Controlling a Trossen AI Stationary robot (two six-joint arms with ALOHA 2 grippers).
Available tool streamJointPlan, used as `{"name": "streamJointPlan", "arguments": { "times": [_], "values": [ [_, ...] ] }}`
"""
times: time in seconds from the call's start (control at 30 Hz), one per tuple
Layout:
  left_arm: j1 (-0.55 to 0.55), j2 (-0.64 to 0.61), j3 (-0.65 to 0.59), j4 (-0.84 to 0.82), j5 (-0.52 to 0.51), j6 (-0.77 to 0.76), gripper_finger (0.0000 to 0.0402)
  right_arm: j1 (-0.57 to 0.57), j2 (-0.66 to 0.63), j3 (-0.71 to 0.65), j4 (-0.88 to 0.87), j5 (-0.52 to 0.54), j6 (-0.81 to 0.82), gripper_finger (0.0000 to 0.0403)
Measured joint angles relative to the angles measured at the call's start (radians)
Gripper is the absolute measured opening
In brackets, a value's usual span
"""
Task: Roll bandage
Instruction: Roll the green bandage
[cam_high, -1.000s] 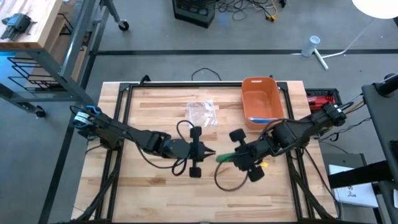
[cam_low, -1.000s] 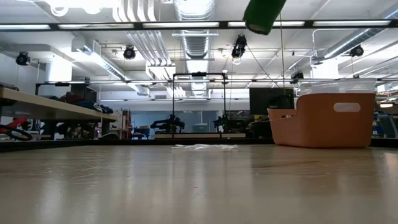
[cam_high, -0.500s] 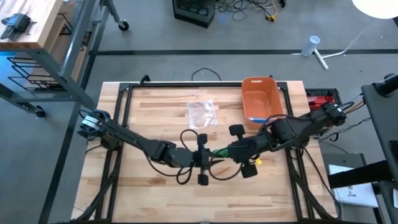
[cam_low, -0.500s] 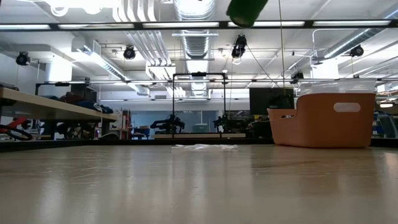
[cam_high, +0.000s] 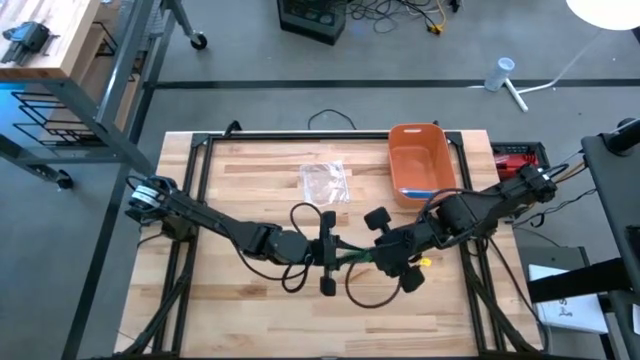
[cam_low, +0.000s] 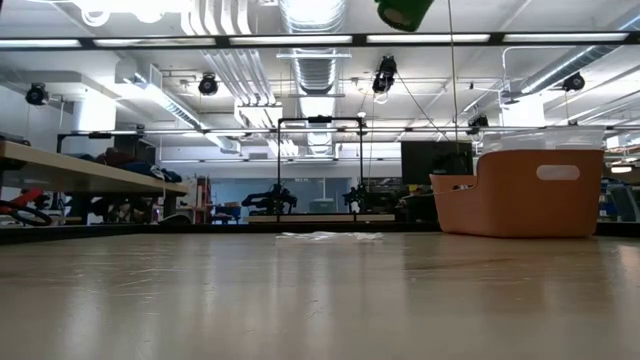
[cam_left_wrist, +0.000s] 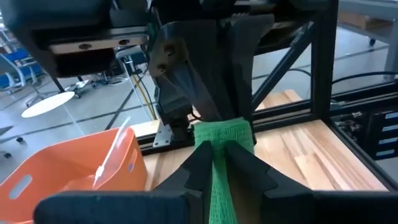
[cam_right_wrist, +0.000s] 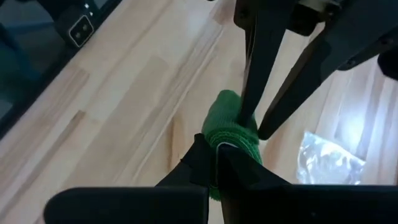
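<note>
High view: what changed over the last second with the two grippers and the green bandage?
The left gripper moved right, up to the green bandage, and its fingers now pinch the free end. The right gripper, shut on the bandage throughout, swung toward the left one, then eased back a little. Both hold it above the table. The orange bin and plastic bag stayed put.

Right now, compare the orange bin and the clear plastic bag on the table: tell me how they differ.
The orange bin is an opaque, rigid tub with upright walls; the clear plastic bag is see-through and lies flat and crumpled. The bin stands at the table's far right edge, while the bag lies nearer the far middle. Both rest on the wooden table, apart from each other and untouched by either arm.
</note>
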Motion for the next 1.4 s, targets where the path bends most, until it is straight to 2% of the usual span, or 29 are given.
{"name": "streamJointPlan", "arguments": {
  "times": [0.23, 0.57, 0.9, 1.4],
  "values": [
    [-0.002, 0.0, 0.0, 0.0, 0.006, 0.008, 0.0036, 0.001, 0.0, -0.001, 0.039, 0.002, -0.066, 0.0003],
    [-0.009, -0.056, 0.0, -0.101, -0.065, 0.073, 0.0037, 0.001, -0.017, 0.006, 0.04, -0.028, 0.102, 0.0003],
    [-0.063, -0.073, 0.0, -0.129, -0.061, 0.011, 0.0037, 0.001, -0.082, 0.006, 0.047, -0.005, 0.115, 0.0003],
    [-0.055, -0.072, -0.018, -0.131, -0.073, -0.002, 0.0036, 0.03, -0.096, 0.006, 0.088, -0.033, 0.088, 0.0003]
  ]
}}
